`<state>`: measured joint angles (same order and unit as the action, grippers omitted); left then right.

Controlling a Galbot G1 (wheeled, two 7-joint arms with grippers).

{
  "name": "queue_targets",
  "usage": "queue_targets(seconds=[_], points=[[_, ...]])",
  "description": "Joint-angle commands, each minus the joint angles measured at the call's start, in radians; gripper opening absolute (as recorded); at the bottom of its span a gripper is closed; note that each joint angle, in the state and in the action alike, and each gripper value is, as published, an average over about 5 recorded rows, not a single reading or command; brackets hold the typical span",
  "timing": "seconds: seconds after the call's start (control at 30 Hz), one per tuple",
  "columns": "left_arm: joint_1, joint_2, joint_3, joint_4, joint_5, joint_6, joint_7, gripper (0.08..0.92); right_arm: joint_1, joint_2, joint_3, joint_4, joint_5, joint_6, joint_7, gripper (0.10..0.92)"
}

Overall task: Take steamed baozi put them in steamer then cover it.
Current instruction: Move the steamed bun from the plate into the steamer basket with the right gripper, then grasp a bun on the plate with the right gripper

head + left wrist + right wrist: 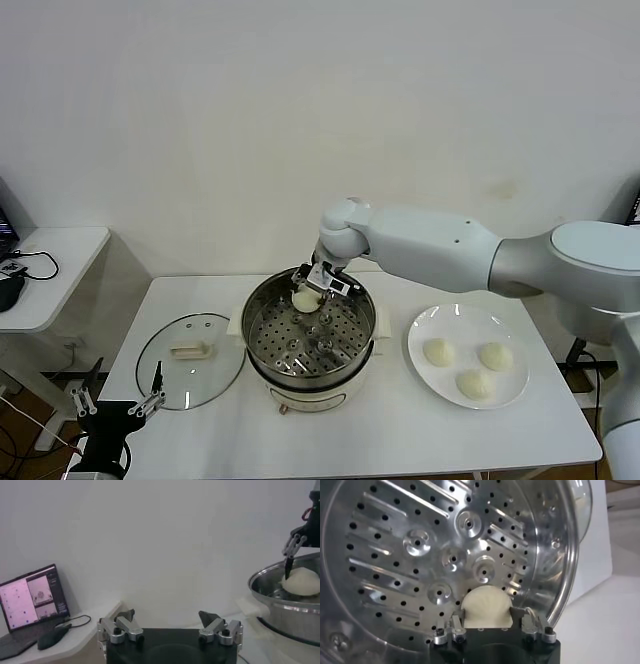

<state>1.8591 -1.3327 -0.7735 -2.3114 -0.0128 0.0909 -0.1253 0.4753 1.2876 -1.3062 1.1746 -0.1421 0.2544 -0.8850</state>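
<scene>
Cream-white steamed baozi (306, 299) — four in all: one sits inside the steamer (310, 336) against its far wall, on the perforated steel floor, and three lie on a flat white plate (468, 356) near the table's right edge. One steamer only, shiny steel basket on a cream-white pot base, about mid-table. One cover (190, 359), clear glass with a cream bar handle, lies flat on the table (400, 430) just left of the steamer, near the left edge, not on the pot.

Right gripper (318, 283) reaches into the basket from the far side, its fingers either side of that one bun; the right wrist view shows the bun (486, 606) between the two fingers (455, 625) with the pads at its flanks — whether they grip it or have just let go I cannot tell. In the left wrist view a dark fingertip is at the bun's left side.

Left gripper (118, 400) is held raised at the table's front-left corner, jaws spread wide, nothing in them.

One side table at far left carries one laptop (30, 605) and one mouse (52, 636).
</scene>
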Motion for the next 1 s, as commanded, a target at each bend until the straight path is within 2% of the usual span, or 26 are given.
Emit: queue_targets(seconds=[0.03,0.17,0.27,0.37,0.53,0.63,0.8,1.0], points=[[0.000,-0.001,0.000,-0.003,0.000,0.000,0.001,0.823,-0.004,0.003,0.005,-0.024,-0.048,0.068,0.023,0.644],[0.000,0.000,0.000,-0.005,0.000,0.001,0.001,0.823,0.048,-0.026,0.014,0.018,0.019,0.048,0.008,0.758],[-0.001,0.002,-0.001,-0.005,0.000,0.001,0.002,0.823,0.111,-0.070,0.018,0.079,0.138,-0.024,-0.028,0.809],[-0.003,0.009,-0.005,-0.006,-0.006,0.003,0.004,0.823,0.173,-0.149,0.024,0.177,0.280,-0.156,-0.064,0.821],[-0.007,0.026,-0.012,-0.006,-0.021,0.010,0.008,0.823,0.242,-0.335,0.042,0.347,0.388,-0.421,-0.067,0.823],[-0.010,0.037,-0.010,-0.005,-0.024,0.014,0.010,0.823,0.270,-0.458,0.031,0.427,0.411,-0.518,-0.066,0.823],[-0.015,0.056,0.000,0.000,-0.024,0.015,0.012,0.823,0.255,-0.696,0.031,0.520,0.414,-0.594,-0.067,0.823],[-0.023,0.079,0.002,0.011,-0.027,0.016,0.013,0.823,0.116,-0.875,0.042,0.561,0.309,-0.604,-0.062,0.822]])
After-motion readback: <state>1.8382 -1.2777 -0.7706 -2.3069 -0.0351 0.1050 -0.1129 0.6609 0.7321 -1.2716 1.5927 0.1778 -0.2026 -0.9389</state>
